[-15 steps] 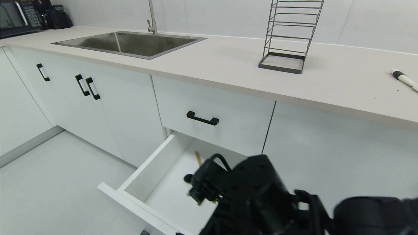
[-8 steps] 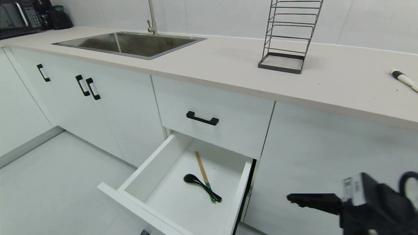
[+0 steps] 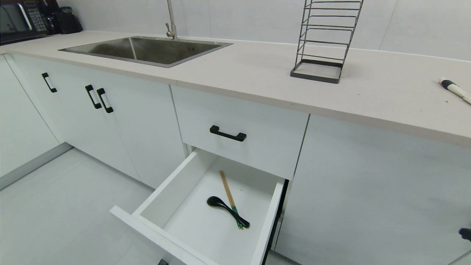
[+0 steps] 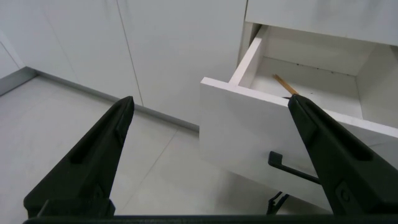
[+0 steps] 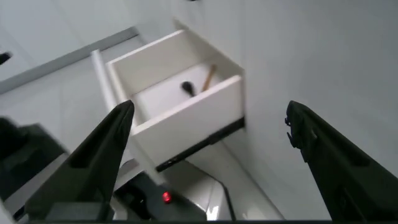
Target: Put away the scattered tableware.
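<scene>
a black spoon (image 3: 214, 201) and wooden chopsticks (image 3: 225, 183) lie touching on the floor of the pulled-out lower drawer (image 3: 173, 191) beneath the kitchen counter (image 3: 257, 81). the left gripper (image 4: 209, 102), jaws spread wide and empty, faces the drawer front; the right gripper (image 5: 209, 107), likewise spread, looks down on the drawer.

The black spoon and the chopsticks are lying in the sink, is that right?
No. The black spoon and the chopsticks are lying in the open drawer, not in the sink. The head view shows it.
</scene>
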### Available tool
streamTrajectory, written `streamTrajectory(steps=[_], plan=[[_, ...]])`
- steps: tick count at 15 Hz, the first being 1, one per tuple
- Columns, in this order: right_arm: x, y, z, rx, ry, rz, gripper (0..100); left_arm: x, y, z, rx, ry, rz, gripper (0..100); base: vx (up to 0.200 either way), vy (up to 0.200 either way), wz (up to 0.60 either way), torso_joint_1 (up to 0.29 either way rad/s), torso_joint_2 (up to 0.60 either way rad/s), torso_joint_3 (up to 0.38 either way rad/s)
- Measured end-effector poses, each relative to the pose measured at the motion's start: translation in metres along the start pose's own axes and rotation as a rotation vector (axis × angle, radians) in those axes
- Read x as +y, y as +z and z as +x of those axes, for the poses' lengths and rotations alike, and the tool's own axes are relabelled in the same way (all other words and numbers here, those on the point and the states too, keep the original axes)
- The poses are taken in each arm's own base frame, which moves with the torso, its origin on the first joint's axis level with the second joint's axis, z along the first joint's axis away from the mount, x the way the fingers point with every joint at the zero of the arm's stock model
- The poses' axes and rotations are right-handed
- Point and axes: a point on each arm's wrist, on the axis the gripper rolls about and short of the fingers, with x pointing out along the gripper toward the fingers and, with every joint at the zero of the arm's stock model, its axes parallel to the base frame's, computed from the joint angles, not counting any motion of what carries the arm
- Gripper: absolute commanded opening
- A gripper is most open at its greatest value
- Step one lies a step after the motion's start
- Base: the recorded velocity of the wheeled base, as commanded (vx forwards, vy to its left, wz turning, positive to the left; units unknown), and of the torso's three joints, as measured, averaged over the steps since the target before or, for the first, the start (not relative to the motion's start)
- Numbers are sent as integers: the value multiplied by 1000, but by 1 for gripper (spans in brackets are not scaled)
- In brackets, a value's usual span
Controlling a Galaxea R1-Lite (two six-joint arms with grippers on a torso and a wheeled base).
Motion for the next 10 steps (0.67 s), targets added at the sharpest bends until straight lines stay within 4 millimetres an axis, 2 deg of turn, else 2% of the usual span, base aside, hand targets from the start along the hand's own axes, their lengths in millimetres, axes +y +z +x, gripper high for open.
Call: streamTrajectory(steps=[4,10], plan=[[-6,-26,-18,-54,-307,46,100,0,0,0,0,0,0,100,0,0,0,0,0,0],[5,-58,-24,-87,-354,-197,100,0,0,0,0,-14,-3,100,0,0,0,0,0,0]])
